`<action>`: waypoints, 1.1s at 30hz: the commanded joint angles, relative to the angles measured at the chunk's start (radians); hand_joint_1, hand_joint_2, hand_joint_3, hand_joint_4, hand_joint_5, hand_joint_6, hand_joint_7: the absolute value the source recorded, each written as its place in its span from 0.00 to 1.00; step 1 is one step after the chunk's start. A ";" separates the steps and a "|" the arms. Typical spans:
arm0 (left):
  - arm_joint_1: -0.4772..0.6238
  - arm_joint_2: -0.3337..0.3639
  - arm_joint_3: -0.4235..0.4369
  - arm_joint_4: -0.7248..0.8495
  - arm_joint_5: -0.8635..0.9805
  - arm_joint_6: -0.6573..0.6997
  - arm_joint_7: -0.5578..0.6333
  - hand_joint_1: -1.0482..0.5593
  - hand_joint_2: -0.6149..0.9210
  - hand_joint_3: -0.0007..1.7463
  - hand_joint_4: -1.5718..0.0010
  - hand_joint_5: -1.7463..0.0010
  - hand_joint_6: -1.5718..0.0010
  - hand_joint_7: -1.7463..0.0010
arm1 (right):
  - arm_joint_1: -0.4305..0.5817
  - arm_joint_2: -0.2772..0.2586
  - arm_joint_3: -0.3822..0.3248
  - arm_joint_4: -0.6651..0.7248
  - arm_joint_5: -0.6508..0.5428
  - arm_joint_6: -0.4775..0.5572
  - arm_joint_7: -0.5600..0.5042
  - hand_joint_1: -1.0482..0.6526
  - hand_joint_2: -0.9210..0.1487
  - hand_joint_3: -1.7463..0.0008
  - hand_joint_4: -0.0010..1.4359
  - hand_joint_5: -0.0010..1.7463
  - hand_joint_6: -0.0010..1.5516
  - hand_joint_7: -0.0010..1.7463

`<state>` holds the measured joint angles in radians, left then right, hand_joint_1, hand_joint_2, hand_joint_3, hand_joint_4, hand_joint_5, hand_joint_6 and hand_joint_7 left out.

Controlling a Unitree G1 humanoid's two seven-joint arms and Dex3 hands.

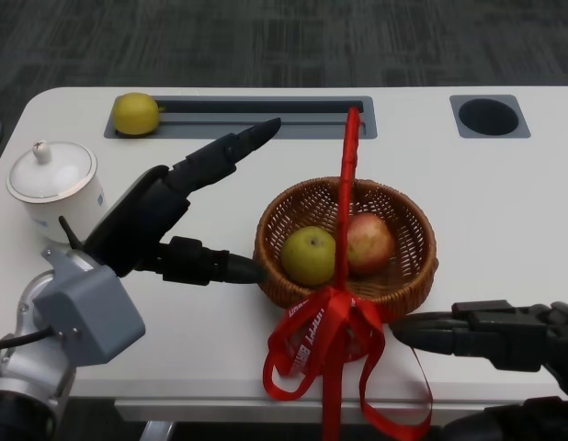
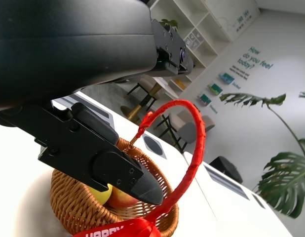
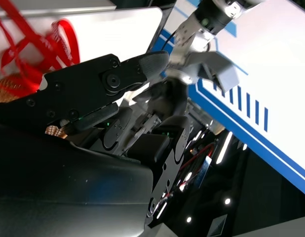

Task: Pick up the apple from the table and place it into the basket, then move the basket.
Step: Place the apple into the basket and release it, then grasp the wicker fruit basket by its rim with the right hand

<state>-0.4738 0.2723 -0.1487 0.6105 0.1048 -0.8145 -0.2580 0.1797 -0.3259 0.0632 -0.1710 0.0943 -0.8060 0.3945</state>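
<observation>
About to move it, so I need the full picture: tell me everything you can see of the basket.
The basket is a round, shallow bowl of brown woven wicker, upright on the white table near its front edge. A tall arched handle wrapped in red rises over its middle, with a red ribbon bow at the near rim, tails trailing off the table. Inside lie a yellow-green fruit and a red apple, side by side. The left hand reaches to its rim; contact is unclear.
</observation>
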 commanded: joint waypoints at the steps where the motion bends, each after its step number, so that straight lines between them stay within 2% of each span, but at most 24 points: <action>1: 0.032 0.024 0.026 -0.014 -0.063 -0.022 -0.053 0.31 0.90 0.00 0.68 0.96 0.71 0.97 | -0.017 -0.046 -0.069 -0.016 -0.019 -0.013 -0.005 0.33 0.03 0.99 0.55 0.00 0.45 0.00; 7: 0.080 0.043 0.043 -0.041 -0.142 -0.021 -0.150 0.31 0.89 0.00 0.62 0.96 0.65 0.97 | -0.053 -0.084 -0.119 -0.006 -0.023 -0.027 0.001 0.34 0.04 1.00 0.55 0.00 0.44 0.00; 13: 0.123 0.062 0.061 -0.082 -0.223 0.025 -0.251 0.32 0.88 0.00 0.60 0.98 0.64 0.98 | -0.112 -0.091 -0.103 0.035 -0.040 0.004 0.010 0.33 0.06 1.00 0.55 0.00 0.46 0.01; 17: 0.132 0.069 0.073 -0.090 -0.245 0.043 -0.296 0.32 0.88 0.00 0.58 0.98 0.63 0.98 | -0.170 -0.082 -0.090 0.110 -0.071 -0.037 0.005 0.33 0.06 1.00 0.55 0.00 0.46 0.00; 25: 0.140 0.081 0.098 -0.083 -0.240 0.055 -0.329 0.32 0.87 0.00 0.57 0.99 0.61 0.99 | -0.364 -0.088 -0.067 0.327 -0.267 -0.113 -0.037 0.32 0.04 1.00 0.51 0.00 0.42 0.00; 33: 0.154 0.087 0.137 -0.063 -0.262 0.073 -0.344 0.31 0.88 0.00 0.58 1.00 0.62 1.00 | -0.484 -0.106 -0.021 0.472 -0.436 -0.142 -0.097 0.30 0.06 1.00 0.52 0.00 0.43 0.00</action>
<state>-0.3329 0.3366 -0.0292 0.5373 -0.1479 -0.7495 -0.5898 -0.2784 -0.4069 0.0363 0.2811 -0.3156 -0.9397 0.3145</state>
